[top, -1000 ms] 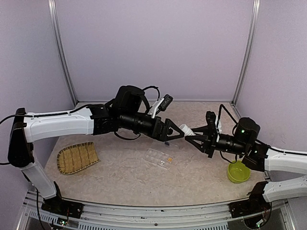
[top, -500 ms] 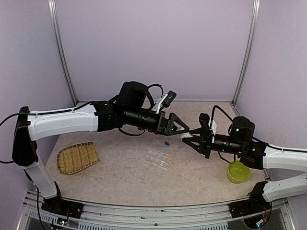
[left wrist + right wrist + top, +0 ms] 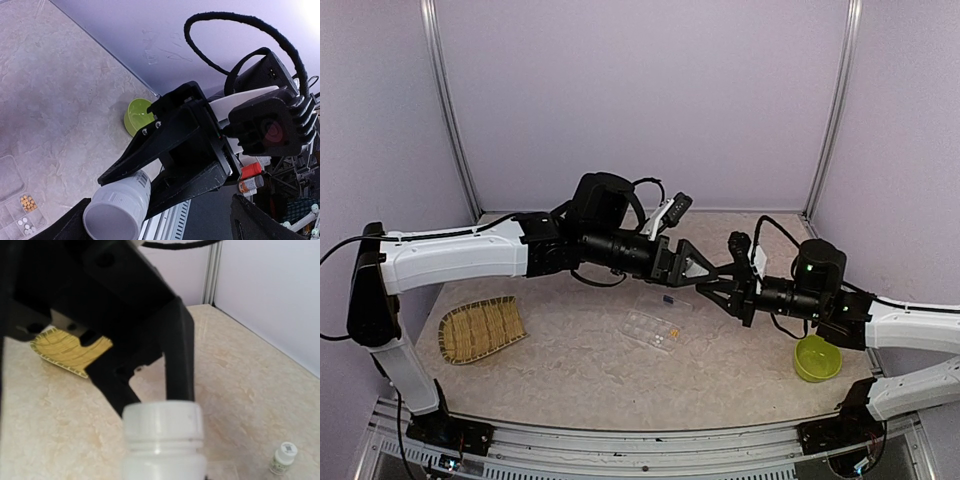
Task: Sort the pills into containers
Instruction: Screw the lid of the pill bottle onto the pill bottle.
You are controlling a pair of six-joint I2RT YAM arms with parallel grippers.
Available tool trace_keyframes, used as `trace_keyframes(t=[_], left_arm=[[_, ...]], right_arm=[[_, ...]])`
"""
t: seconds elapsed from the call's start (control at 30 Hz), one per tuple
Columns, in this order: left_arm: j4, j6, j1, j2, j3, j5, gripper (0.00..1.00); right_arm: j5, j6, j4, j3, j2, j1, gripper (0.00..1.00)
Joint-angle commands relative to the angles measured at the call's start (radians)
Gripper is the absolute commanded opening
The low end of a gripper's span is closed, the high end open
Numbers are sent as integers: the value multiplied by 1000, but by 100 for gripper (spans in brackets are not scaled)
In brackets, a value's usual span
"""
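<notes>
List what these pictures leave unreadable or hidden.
Top view: pills in the clear box are too small to count.
Left wrist view: clear box cut off by the frame corner.
Right wrist view: left gripper partly hidden behind the white bottle the right one holds; label on the small bottle blurred.

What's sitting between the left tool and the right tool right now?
A white pill bottle, held by the right tool, cap toward the open left tool; clearest in the right wrist view.

The top camera is looking down over the whole desk from its near edge, box included. The wrist cameras are closely facing each other, sharing the bottle.
</notes>
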Motion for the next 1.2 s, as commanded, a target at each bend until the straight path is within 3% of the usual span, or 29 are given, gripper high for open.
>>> trace_keyframes(t=[0.0,0.3,0.6,0.87,1.17], left_arm=[[37,20,-22,-7,32,-12,90],[66,40,-45,-34,16,-87,91],[192,4,-28,-120,-99,-176,98],[316,-28,-25,-151,-169,-208,99],[331,-50,-31,-133,-178,-253,99]], right_arm=[[30,-7,-28,33,28,29,23],[44,1,-16,45,63,75,23],[80,45,35,18,15,77,23],[150,103,97,-10,-9,76,23],[163,126,179,-39,-57,76,23]])
